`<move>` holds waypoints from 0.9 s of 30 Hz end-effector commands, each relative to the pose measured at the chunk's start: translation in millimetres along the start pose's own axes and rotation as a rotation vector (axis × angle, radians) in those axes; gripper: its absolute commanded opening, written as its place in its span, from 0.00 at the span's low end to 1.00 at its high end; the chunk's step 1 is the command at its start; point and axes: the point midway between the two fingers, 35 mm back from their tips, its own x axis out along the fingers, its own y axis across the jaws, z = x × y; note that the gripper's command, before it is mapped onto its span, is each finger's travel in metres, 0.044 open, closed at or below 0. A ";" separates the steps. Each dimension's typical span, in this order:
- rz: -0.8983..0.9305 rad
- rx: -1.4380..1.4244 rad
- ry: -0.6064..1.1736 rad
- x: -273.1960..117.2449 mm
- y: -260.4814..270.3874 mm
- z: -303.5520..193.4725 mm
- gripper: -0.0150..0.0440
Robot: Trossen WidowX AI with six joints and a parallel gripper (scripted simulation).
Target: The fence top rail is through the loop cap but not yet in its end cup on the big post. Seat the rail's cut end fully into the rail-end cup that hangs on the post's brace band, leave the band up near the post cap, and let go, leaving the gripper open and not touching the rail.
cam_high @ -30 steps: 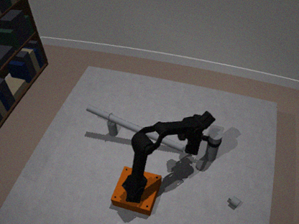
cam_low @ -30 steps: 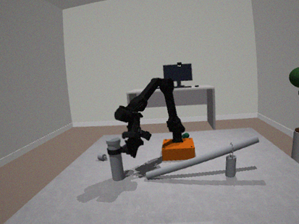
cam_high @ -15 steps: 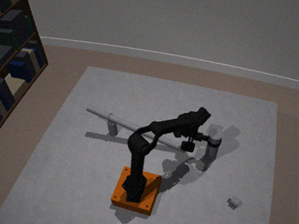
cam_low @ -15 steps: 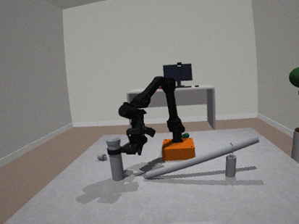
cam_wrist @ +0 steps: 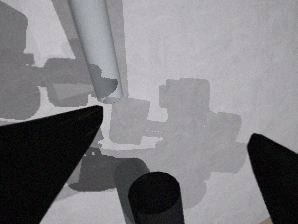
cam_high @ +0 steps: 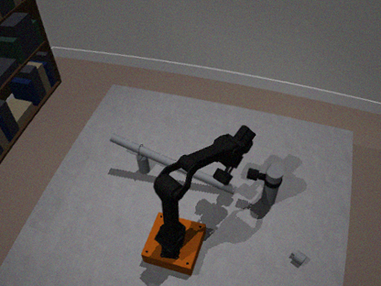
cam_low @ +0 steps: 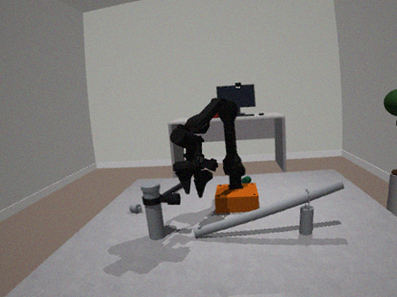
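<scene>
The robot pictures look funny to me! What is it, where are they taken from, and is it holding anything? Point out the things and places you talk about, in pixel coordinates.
It's one black arm bolted on an orange block (cam_high: 152,257) (cam_low: 237,204). One picture looks down from high up, one from the side, and one from beside its claw (cam_high: 238,175) (cam_low: 194,194) (cam_wrist: 176,125). The claw is open, holding nothing. On the grey mat (cam_high: 76,141) (cam_low: 245,273), a long rail (cam_high: 161,158) (cam_low: 268,211) (cam_wrist: 95,45) slopes down, its low end outside the dark cup (cam_high: 252,174) (cam_low: 174,198) (cam_wrist: 154,193) on the big post (cam_high: 272,191) (cam_low: 154,222).
</scene>
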 end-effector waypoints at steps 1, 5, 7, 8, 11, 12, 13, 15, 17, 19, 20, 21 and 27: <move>-0.022 0.354 0.014 -24.2 -5.9 28.9 1.00; -0.030 0.677 0.020 -41.5 -3.8 52.9 1.00; -0.037 0.839 0.021 -50.6 -1.9 64.3 1.00; -0.040 0.919 0.021 -55.2 -0.8 69.8 1.00; -0.053 1.162 0.019 -69.5 3.3 85.6 1.00; -0.057 1.230 0.017 -73.9 4.7 90.1 1.00; -0.060 1.280 0.016 -76.8 5.7 93.0 1.00; -0.064 1.355 0.013 -81.3 7.3 97.3 1.00; -0.064 1.361 0.013 -81.6 7.5 97.6 1.00; -0.064 1.361 0.013 -81.6 7.5 97.6 1.00; -0.064 1.361 0.013 -81.6 7.5 97.6 1.00; -0.064 1.361 0.013 -81.6 7.5 97.6 1.00; -0.064 1.361 0.013 -81.6 7.5 97.6 1.00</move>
